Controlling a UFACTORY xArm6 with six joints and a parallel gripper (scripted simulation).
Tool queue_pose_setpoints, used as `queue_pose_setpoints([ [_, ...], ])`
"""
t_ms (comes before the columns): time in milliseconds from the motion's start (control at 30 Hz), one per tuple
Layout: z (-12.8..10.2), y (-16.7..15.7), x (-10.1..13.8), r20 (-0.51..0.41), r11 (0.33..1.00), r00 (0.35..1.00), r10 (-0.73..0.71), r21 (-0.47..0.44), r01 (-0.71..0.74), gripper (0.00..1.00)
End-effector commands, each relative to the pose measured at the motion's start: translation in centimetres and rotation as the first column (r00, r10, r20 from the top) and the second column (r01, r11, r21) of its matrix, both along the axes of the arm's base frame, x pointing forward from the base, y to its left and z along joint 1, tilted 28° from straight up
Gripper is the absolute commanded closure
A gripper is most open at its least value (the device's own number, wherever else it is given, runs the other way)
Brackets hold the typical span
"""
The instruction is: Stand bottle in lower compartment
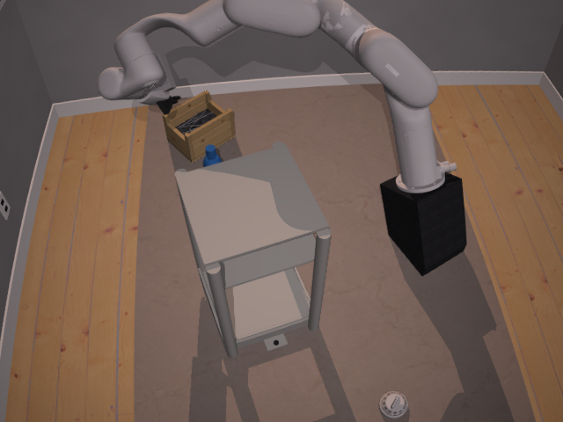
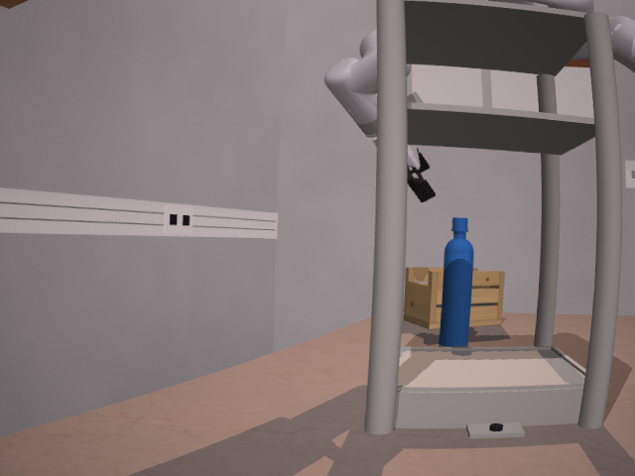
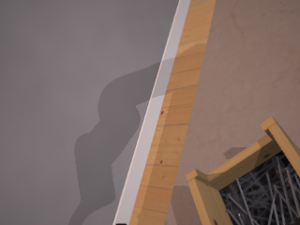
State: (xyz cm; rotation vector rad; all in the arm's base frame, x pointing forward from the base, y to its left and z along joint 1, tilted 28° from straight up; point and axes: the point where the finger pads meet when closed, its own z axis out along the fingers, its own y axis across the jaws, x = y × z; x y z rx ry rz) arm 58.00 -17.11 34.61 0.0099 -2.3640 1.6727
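You are looking at a room with a grey shelving unit standing on a brown floor; use it as your landmark. It has four round posts, a flat top board, a shelf below that, and a lower compartment with a pale floor and a low front lip.

The blue bottle stands upright, cap up, on the room floor just behind the back of the shelving unit. From the top view only its cap and shoulders show above the unit's rear edge. It is outside the lower compartment, which holds nothing.

Behind the shelving unit, past the bottle, sits an open wooden crate filled with thin grey metal rods. The bottle stands between the crate and the unit.

The gripper hangs above the far corner of the crate, farther from the shelving unit than the bottle and higher than its cap. Its black fingers are spread wide with nothing between them. The wrist view looks down at the crate's corner, a strip of wooden planks and the grey wall.

The arm's black pedestal stands well to one side of the shelving unit. A small grey plate with a black knob lies just before the unit's front lip. A round white dial lies on the floor well in front of the unit.
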Motion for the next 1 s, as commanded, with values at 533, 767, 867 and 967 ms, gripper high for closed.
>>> queue_pose_setpoints([
  [533, 14.2, 6.6, -3.6, 0.005, 1.000, 1.000, 0.001, 0.000, -0.001, 0.00],
  [767, 14.2, 6.6, -3.6, 0.005, 1.000, 1.000, 0.001, 0.000, -0.001, 0.00],
  [867, 14.2, 6.6, -3.6, 0.005, 1.000, 1.000, 0.002, 0.000, -0.002, 0.00],
  [967, 14.1, 6.6, -3.6, 0.004, 1.000, 1.000, 0.005, 0.003, -0.005, 0.00],
])
